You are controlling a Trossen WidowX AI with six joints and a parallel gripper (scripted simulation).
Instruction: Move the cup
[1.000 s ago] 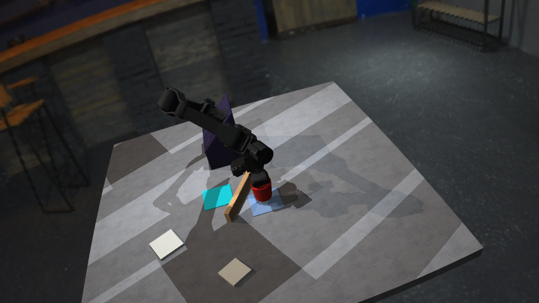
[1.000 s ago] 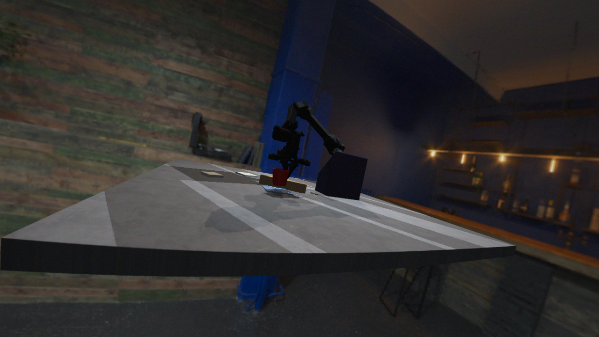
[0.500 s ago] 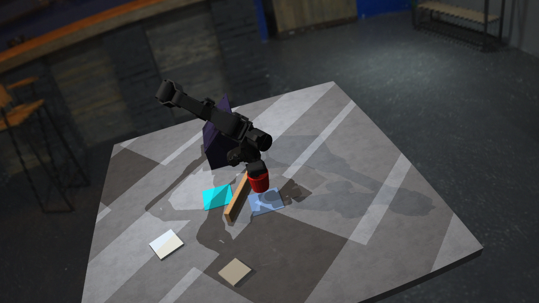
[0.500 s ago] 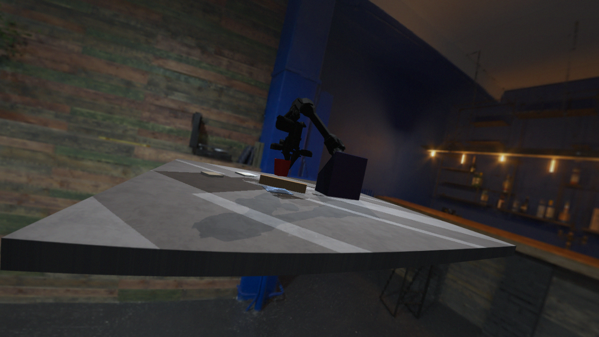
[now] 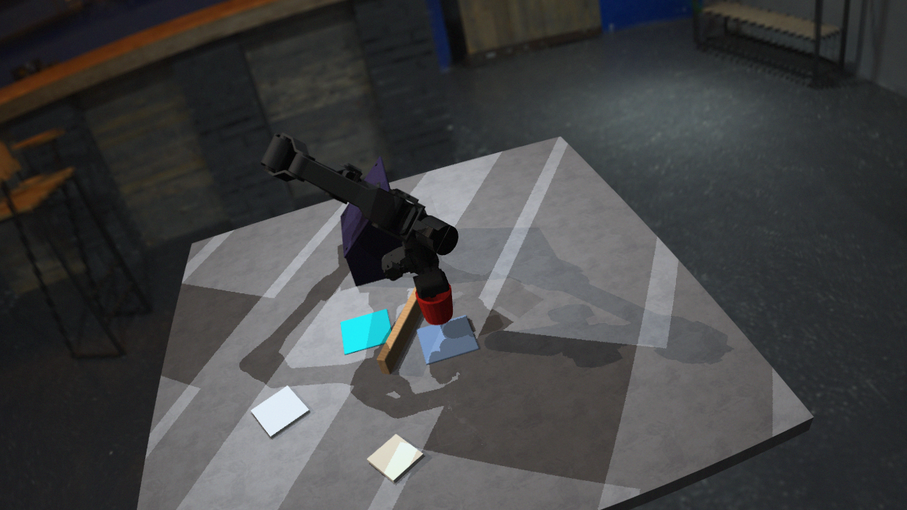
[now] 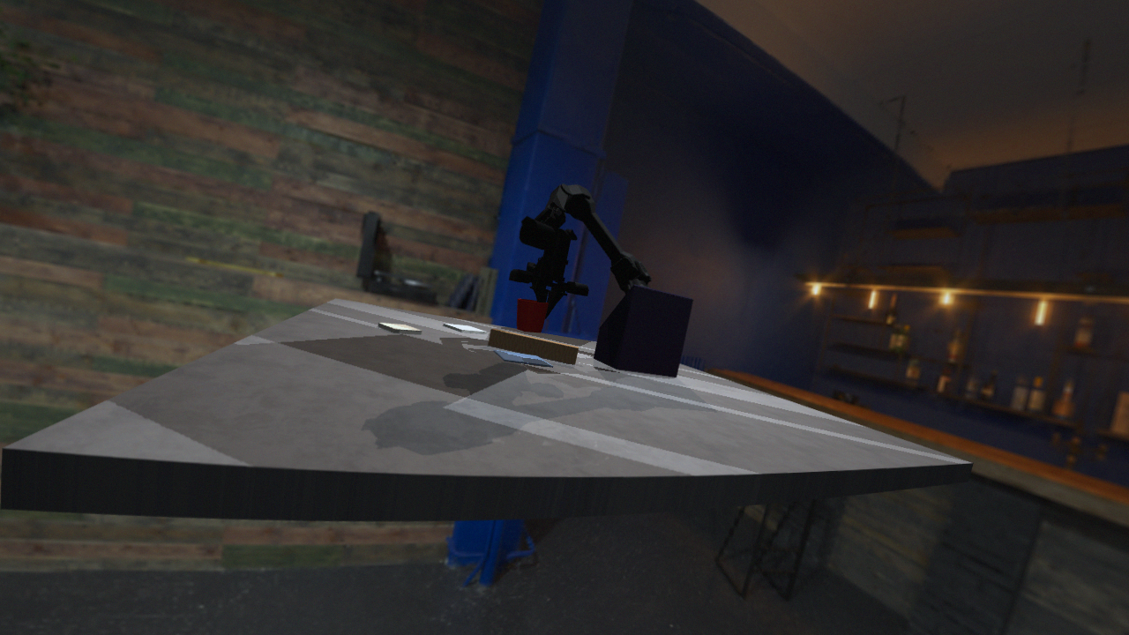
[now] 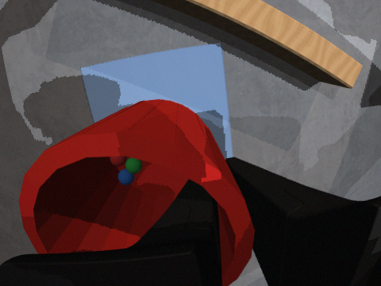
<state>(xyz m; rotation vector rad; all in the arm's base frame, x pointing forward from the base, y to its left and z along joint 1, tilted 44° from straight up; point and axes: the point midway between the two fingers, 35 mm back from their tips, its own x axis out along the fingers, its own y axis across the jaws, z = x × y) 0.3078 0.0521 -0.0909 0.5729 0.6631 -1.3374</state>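
My gripper (image 5: 434, 290) (image 6: 546, 302) (image 7: 217, 169) is shut on the wall of the red cup (image 5: 436, 308) (image 6: 530, 316) (image 7: 159, 115), one finger inside and one outside. The cup hangs in the air above the blue pad (image 5: 461, 346) (image 6: 517, 357) (image 7: 186, 71), roughly upright in the top and exterior views. A green marble (image 7: 133, 164), a blue marble (image 7: 126, 177) and a partly hidden red marble (image 7: 117, 160) are inside the cup. The cyan pad (image 5: 365, 332) lies bare beside the wooden bar; it is hidden in the exterior view.
The wooden bar (image 5: 399, 337) (image 6: 533, 346) (image 7: 309, 36) stands between the two pads. A dark purple block (image 5: 368, 256) (image 6: 643, 332) is near the arm's base. A white tile (image 5: 280, 411) (image 6: 464, 327) and a cream tile (image 5: 394, 456) (image 6: 399, 327) lie farther out on the table.
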